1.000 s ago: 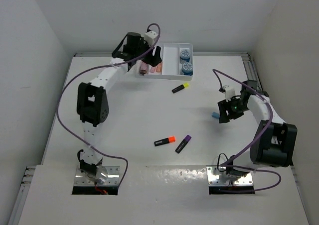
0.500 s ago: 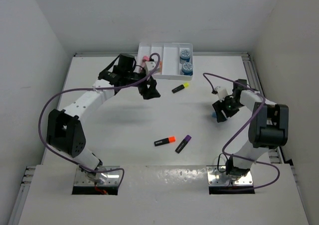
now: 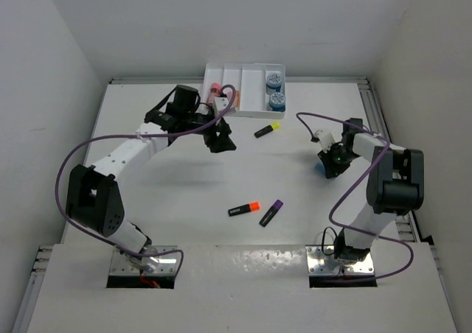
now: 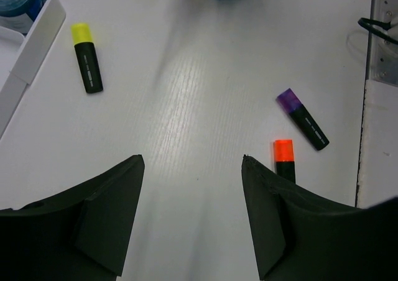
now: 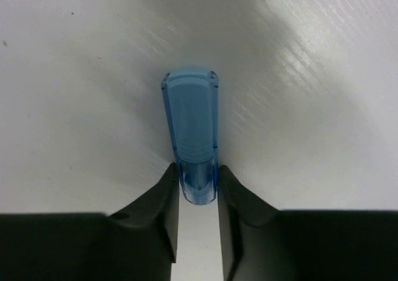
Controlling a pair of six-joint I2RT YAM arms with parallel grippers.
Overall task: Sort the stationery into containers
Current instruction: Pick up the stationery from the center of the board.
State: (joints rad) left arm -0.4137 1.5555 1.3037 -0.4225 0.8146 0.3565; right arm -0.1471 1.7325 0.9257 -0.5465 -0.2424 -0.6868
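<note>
My right gripper (image 3: 325, 163) is shut on a translucent blue piece (image 5: 191, 125) that lies on the table at the right; its blue tip (image 3: 318, 169) pokes out from the fingers. Over the table, below the white tray (image 3: 251, 90), my left gripper (image 3: 220, 138) hangs open and empty (image 4: 193, 163). The tray holds pink sticks (image 3: 215, 90) in its left compartment and two blue round pieces (image 3: 276, 90) in its right. A yellow highlighter (image 3: 267, 130) lies close to the tray. Orange (image 3: 243, 209) and purple (image 3: 271, 212) highlighters lie mid-table.
A metal rail (image 3: 373, 108) runs along the table's right edge. White walls close in the table on three sides. Purple cables loop from both arms.
My left arm has drawn back from the tray and moved out over the table. My right gripper has closed on the blue piece.
</note>
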